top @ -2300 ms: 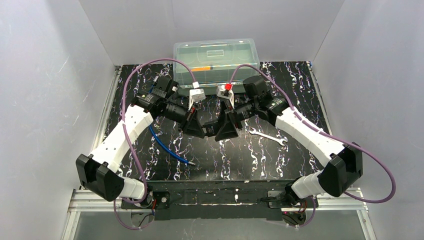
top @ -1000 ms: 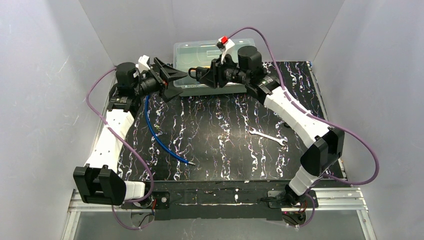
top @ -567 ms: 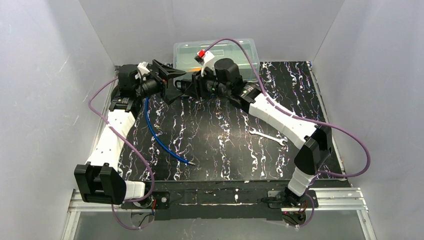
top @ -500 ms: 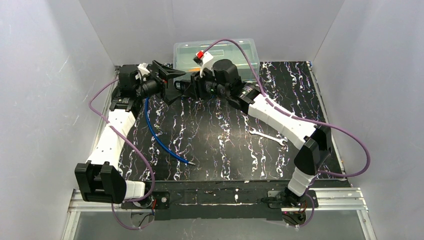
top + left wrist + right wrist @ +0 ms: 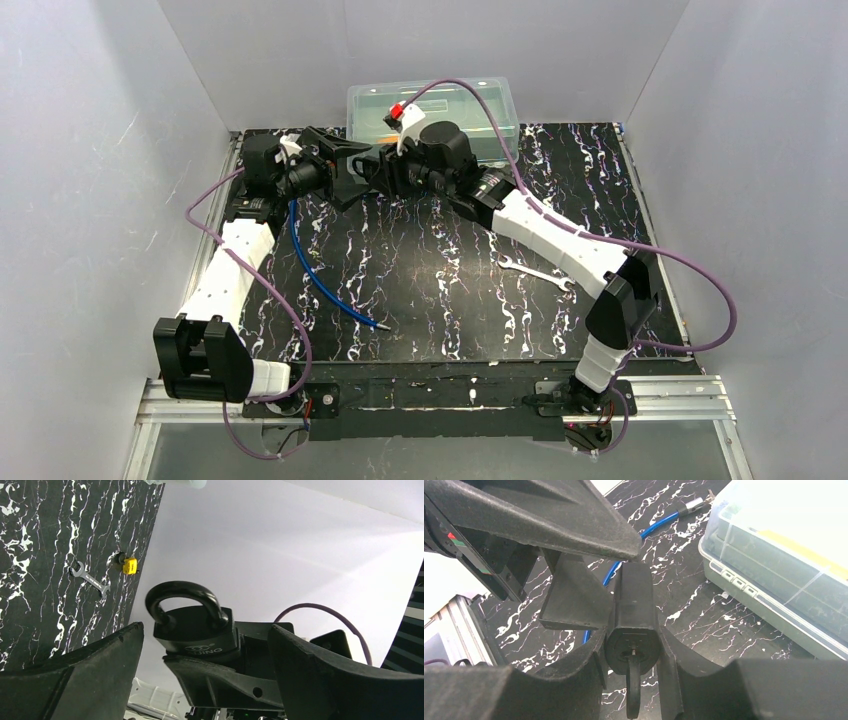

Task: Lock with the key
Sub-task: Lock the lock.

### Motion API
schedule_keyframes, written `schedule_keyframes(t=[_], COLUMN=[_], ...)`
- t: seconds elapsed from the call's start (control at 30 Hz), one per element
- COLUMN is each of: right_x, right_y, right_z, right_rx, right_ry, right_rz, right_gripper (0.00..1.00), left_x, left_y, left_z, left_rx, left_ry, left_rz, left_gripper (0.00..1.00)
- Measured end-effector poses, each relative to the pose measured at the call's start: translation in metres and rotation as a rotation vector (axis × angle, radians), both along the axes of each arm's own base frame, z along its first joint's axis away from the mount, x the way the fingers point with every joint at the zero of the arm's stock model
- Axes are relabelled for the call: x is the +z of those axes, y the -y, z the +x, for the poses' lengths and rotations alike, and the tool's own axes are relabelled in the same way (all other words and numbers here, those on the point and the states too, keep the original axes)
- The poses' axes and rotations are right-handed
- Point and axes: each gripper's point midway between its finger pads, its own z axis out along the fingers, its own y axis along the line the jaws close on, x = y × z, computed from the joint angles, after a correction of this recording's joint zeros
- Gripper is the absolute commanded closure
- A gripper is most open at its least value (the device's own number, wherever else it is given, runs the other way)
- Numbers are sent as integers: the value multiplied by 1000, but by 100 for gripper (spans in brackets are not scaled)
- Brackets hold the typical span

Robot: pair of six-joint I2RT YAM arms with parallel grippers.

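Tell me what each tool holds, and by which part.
The right tool grips the black padlock by its body; the left tool is open, holding nothing.

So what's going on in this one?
The right end effector holds a black padlock up off the table, with a small dark key sitting in its keyhole. The left end effector is open and straddles the lock without gripping anything. Nothing has taken hold of the key yet.

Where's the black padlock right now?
In the top view, the black padlock is clamped in the right gripper over the back of the table, just left of centre, inside the open left gripper, beside the clear box.
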Motion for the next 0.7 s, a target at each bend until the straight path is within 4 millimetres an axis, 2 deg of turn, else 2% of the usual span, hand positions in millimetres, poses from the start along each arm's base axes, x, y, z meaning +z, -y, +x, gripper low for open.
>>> schedule_keyframes(t=[0.13,0.4,0.6,0.63,0.7], right_x=[-6,-9,-9,-9,-9], right_y=[-6,-9,-10,-10,-10], right_z=[-3,-5,-6,-6,-6], right_rx=[1,3,5,5,6], right_ry=[0,10,13,13,13], right_rz=[-14,-30,-27,-27,-27], right_gripper=[99,99,97,91,67], left_x=[-1,-15,-17,-17,-17], left_y=[0,0,0,0,0], left_z=[1,3,2,2,2], left_rx=[3,8,8,7,6], left_ry=[-3,-40,-40,-39,-36], left_rz=[-12,-22,-18,-17,-16], left_gripper=[20,40,65,71,81])
